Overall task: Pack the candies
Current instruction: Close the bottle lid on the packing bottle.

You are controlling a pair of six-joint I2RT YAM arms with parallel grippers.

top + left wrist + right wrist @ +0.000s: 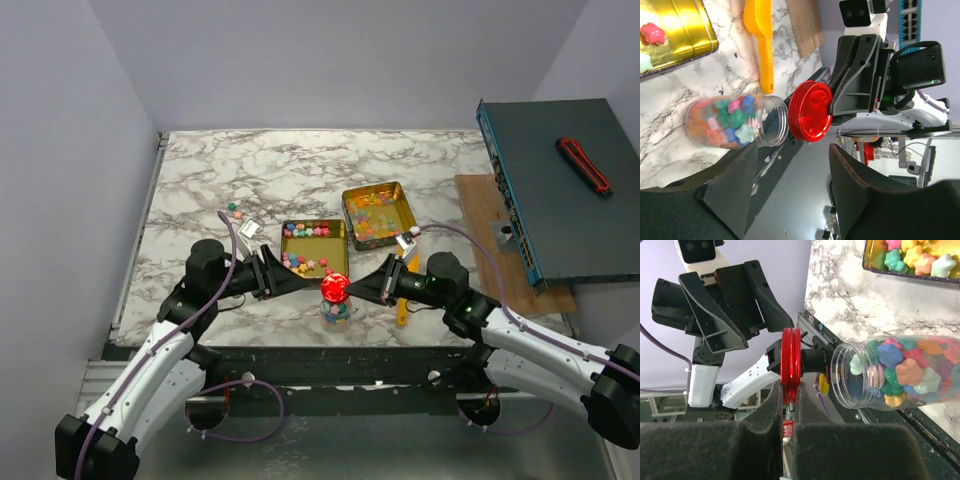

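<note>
The right gripper [786, 395] is pinched tight on the rim of the red cap [790, 360], holding it just clear of the open mouth of the jar [900, 371]. The left gripper [792, 160] stands with its jaws apart and nothing between them, close beside the jar.

The jar is upright near the front edge of the white marble table [300, 170] and is mostly full of candies [727, 122] (star-shaped, in pastel colours). More lie in the near gold tin [325, 258] and the far gold tin [347, 205], and a few sit loose on the table [235, 212].

A yellow scoop [403, 300] lies under the right arm. On the right, a wooden board [480, 210] carries a blue-grey box [560, 200] with a red and black tool [583, 165] on top. Plain pale walls close in the table.
</note>
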